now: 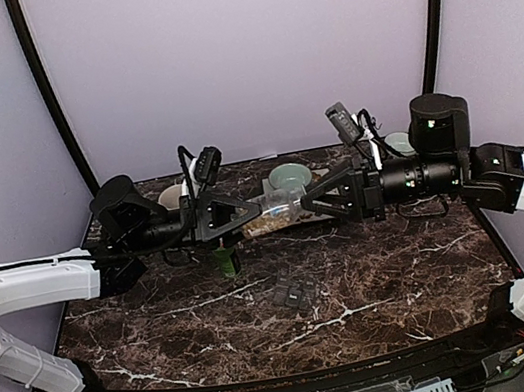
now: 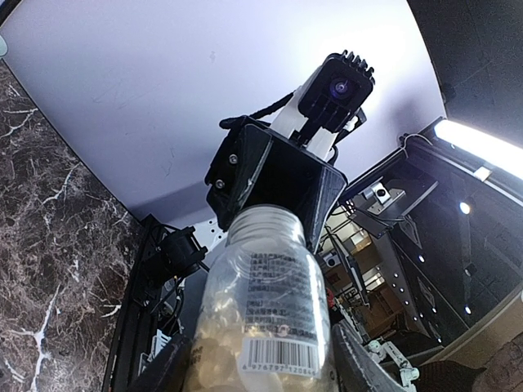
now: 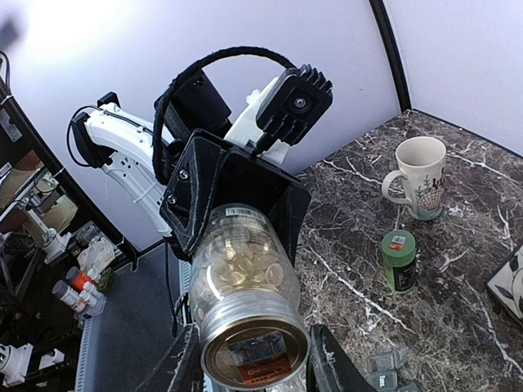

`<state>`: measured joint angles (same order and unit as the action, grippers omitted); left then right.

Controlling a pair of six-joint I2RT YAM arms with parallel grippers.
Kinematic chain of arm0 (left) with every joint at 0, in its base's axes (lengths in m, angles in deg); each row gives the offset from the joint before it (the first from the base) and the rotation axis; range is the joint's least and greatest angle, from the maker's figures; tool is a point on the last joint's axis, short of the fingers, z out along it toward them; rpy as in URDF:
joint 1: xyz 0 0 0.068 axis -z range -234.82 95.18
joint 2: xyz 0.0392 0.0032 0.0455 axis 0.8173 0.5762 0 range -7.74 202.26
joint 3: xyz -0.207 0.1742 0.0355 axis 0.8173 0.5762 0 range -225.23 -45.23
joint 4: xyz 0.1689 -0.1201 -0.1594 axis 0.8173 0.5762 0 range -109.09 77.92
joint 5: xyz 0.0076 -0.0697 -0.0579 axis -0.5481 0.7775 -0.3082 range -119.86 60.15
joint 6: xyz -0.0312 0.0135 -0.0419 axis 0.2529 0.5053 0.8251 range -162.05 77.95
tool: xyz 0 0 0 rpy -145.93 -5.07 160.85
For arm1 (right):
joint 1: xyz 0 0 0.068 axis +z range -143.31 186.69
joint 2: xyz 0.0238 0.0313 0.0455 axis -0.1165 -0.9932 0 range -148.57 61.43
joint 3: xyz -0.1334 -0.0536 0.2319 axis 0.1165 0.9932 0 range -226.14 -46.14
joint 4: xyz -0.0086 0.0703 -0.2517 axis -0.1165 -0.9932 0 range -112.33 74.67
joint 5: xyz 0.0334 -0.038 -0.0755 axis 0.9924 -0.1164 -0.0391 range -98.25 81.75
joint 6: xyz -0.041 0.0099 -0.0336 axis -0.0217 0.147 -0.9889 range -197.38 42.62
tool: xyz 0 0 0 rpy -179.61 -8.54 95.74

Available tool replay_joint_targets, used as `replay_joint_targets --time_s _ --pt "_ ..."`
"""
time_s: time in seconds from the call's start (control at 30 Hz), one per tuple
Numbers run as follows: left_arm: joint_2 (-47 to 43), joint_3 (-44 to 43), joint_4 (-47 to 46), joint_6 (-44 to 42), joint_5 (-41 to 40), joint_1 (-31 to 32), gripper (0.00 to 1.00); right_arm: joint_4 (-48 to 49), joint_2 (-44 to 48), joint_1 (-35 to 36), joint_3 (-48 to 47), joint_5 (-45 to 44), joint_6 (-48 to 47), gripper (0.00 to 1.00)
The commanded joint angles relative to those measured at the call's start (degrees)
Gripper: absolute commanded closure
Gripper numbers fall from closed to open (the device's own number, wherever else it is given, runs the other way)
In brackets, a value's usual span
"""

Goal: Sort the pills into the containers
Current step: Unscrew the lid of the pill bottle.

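Lying heaped inside a clear bottle [image 1: 276, 216], the pills [image 3: 241, 265] are seen as a pale tan mass pressed against its wall; none can be made out loose on the bench [image 1: 398, 274]. The bottle is carried in the air, on its side, with its long axis running from one arm to the other. Its labelled body is gripped by the left pincer [image 1: 250, 222], whose fingers are closed against both sides of it. Its capped end is clasped by the right pincer [image 1: 302, 206], with the flat cap [image 3: 255, 353] turned toward the right wrist. The pills are thus placed straight ahead of each pincer, between the two, and it is judged that nothing can be tipped out until the cap is off.

The containers [image 1: 295, 294], a dark grey strip of joined compartments, are set on the bench below the bottle and nearer the arms' bases than it is. They lie roughly under its middle, so neither arm is judged clearly nearer. Whether the lids are up or down cannot be told. The relation that matters is judged to be this: the bottle's mouth is pointed sideways at the right pincer, not down at the strip, and bottle and strip are well apart in height.

Further out, a green jar [image 1: 225, 260] is seen standing just below the bottle's left end. A cream mug [image 1: 173, 196] is placed behind that end, and a pale green bowl [image 1: 289, 176] behind the bottle's middle.
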<state>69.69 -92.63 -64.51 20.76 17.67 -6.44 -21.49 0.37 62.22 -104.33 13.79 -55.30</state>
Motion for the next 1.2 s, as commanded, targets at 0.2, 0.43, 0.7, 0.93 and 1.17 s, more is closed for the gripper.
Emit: replay_joint_targets --time_s 0.2,0.43,0.7,0.93,1.17 --pt "-0.3 0.3 -7.0 1.1 2.4 0.0 1.0 -2.3 0.1 0.3 -0.2 -3.7 -3.6 0.69" --pt "0.6 0.0 -8.1 1.0 2.5 0.0 1.0 -1.7 -0.7 0.4 -1.1 -3.0 -2.9 0.52" --pt "1.5 -0.2 -9.1 1.1 2.9 0.0 1.0 -1.2 -0.8 0.4 -1.5 -2.8 -2.0 0.34" --pt "1.3 -0.2 -8.3 0.1 2.7 -0.5 1.0 -0.7 -0.1 0.4 -1.7 -2.2 0.2 0.28" --pt "-0.1 0.5 -6.2 -2.7 1.1 -1.7 1.0 2.7 1.1 0.4 -0.8 0.2 10.6 0.25"
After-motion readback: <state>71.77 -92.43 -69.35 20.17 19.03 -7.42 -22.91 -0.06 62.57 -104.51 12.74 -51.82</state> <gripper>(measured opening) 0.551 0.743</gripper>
